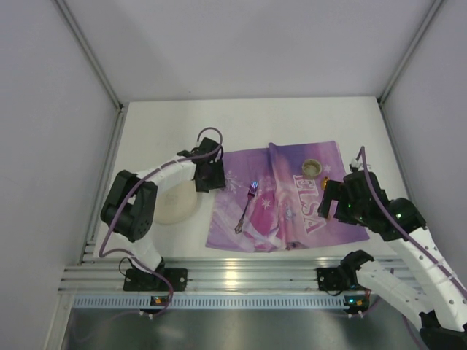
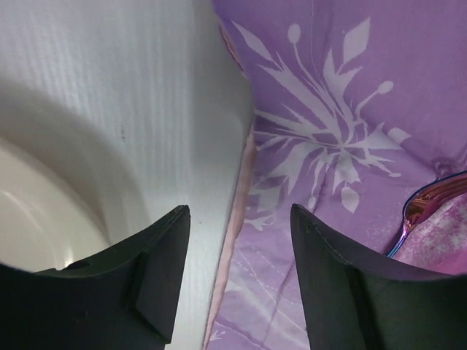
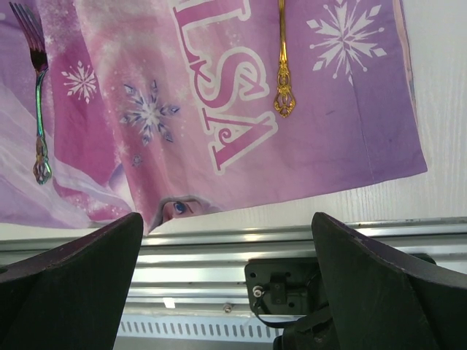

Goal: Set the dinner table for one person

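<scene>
The white dinner table [image 1: 157, 131] carries a purple printed placemat [image 1: 292, 211]. An iridescent fork [image 1: 247, 205] lies on the mat's left half, with its head at the right edge of the left wrist view [image 2: 432, 205]. A cream plate [image 1: 175, 205] sits on the table left of the mat. My left gripper [image 1: 210, 176] is open over the mat's left edge [image 2: 230, 240], with nothing between its fingers [image 2: 164, 277]. My right gripper [image 1: 337, 201] is open above the mat's right side, holding nothing. A gold utensil handle [image 3: 282, 69] lies on the mat there.
A small round cup [image 1: 312, 168] stands near the placemat's far right corner. An aluminium rail [image 1: 241, 277] runs along the near table edge and holds both arm bases. Grey walls close in the left, right and far sides.
</scene>
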